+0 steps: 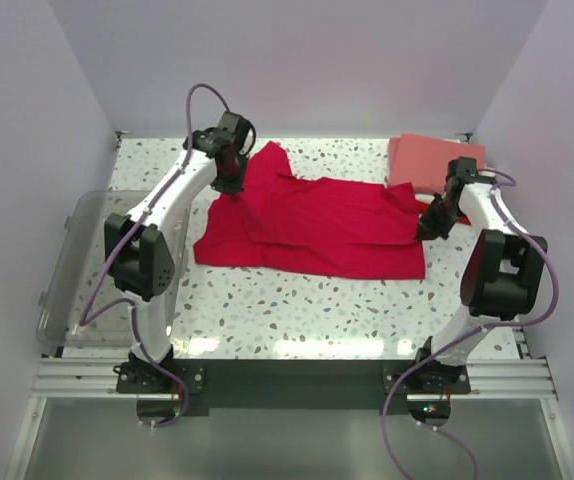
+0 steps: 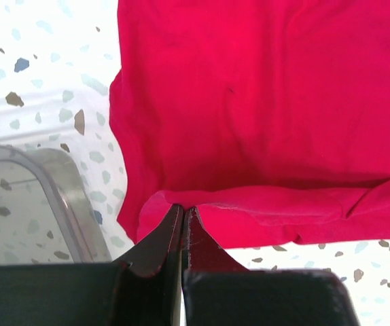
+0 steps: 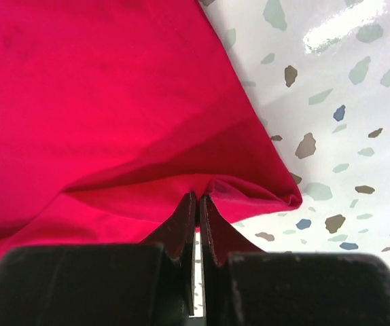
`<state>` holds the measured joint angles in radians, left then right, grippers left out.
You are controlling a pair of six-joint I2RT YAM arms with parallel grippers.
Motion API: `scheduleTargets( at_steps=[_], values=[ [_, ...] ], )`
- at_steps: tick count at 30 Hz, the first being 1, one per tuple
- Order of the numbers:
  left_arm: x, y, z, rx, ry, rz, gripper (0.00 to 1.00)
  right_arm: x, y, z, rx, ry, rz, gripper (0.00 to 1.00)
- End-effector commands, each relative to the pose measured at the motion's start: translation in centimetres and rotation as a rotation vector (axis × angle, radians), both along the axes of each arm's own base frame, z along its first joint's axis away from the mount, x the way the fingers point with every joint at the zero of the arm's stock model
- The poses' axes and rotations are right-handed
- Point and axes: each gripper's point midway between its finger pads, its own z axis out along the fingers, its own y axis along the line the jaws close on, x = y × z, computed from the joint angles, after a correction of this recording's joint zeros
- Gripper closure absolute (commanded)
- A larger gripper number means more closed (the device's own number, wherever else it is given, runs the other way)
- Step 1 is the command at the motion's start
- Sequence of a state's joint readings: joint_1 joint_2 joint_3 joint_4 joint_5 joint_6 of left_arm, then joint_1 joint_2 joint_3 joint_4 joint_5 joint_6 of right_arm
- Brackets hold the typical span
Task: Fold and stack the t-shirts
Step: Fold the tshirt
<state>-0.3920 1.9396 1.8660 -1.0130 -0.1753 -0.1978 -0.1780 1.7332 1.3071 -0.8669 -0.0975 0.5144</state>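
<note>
A crimson-red t-shirt [image 1: 317, 225] lies spread across the middle of the speckled table, partly folded over itself. My left gripper [image 1: 231, 183] is shut on its far left edge; in the left wrist view the jaws [image 2: 183, 209] pinch a fold of the red cloth [image 2: 263, 102]. My right gripper [image 1: 423, 231] is shut on the shirt's right edge; in the right wrist view the jaws [image 3: 198, 197] pinch the red cloth [image 3: 100, 102] near a corner. A salmon-pink folded t-shirt [image 1: 429, 163] lies at the far right, on top of a red one just showing beneath. No white shirt is in view.
A clear plastic bin [image 1: 82, 265] stands at the table's left edge, partly off it; its rim shows in the left wrist view [image 2: 59, 197]. White walls close the back and sides. The table's front strip [image 1: 297, 330] is bare speckled surface.
</note>
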Motion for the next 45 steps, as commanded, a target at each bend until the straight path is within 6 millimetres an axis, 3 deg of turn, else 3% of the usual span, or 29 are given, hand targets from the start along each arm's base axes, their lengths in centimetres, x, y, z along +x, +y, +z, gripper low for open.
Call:
scheduleTargets(
  at_steps=[1,3,6,8,9,10,11,12,13,16,17,19,20,23,27,33,36,45],
  values=[
    [1.9,0.3,0.8,0.01,-0.036,-0.02,1.0,1.8,-0.5,0.7,-0.011,-0.046,0.011,1.0],
    [2.5,0.2,0.7,0.012,-0.039,-0.01,0.99,2.4,-0.7,0.5,-0.015,-0.053,0.009,1.0],
    [3.5,0.2,0.8,0.013,-0.053,0.023,0.91,3.3,-1.1,0.6,-0.027,-0.065,0.008,1.0],
    [4.4,-0.1,1.2,0.003,-0.073,0.039,0.64,3.7,-1.2,0.7,-0.026,-0.075,0.005,1.0],
    [4.6,-0.1,1.3,-0.003,-0.08,0.053,0.5,4.0,-1.3,0.9,-0.028,-0.086,0.01,0.91],
    [4.7,0.0,1.6,-0.004,-0.09,0.066,0.2,4.0,-1.2,0.9,-0.025,-0.081,0.015,0.79],
    [4.7,0.1,2.0,-0.001,-0.101,0.075,0.1,4.0,-1.3,0.9,-0.022,-0.08,0.018,0.6],
    [4.7,0.1,2.2,-0.009,-0.109,0.08,0.02,3.7,-1.2,0.9,-0.025,-0.075,0.023,0.53],
    [4.3,-0.1,2.2,-0.03,-0.113,0.083,0.0,3.4,-1.3,0.7,-0.034,-0.068,0.026,0.43],
    [3.1,-1.0,2.0,-0.096,-0.104,0.073,0.0,1.6,-1.5,0.3,-0.059,-0.043,0.033,0.38],
    [1.7,-1.2,1.5,-0.129,-0.08,0.058,0.0,1.1,-1.7,0.1,-0.068,-0.034,0.027,0.37],
    [0.9,-1.7,2.0,-0.183,-0.1,0.057,0.0,-0.6,-1.6,-0.5,-0.067,-0.01,0.027,0.37],
    [-0.2,-1.9,0.4,-0.193,-0.061,0.053,0.0,-1.2,-1.6,-0.8,-0.066,0.001,0.022,0.37],
    [-2.6,-1.8,-1.4,-0.218,-0.007,0.063,0.0,-3.8,-1.6,-2.4,-0.073,0.055,0.016,0.37],
    [-4.9,-2.5,-3.0,-0.253,0.03,0.063,0.0,-5.5,-1.7,-3.2,-0.076,0.077,0.008,0.37],
    [-7.7,-3.1,-5.4,-0.292,0.091,0.064,0.0,-6.1,-2.0,-4.2,-0.07,0.091,0.003,0.37],
    [-8.6,-3.1,-6.4,-0.298,0.109,0.072,0.0,-5.9,-1.8,-4.9,-0.049,0.093,-0.005,0.41],
    [-9.8,-2.2,-8.2,-0.282,0.123,0.105,0.0,-6.5,-1.4,-6.7,-0.017,0.138,-0.009,0.69]
  ],
)
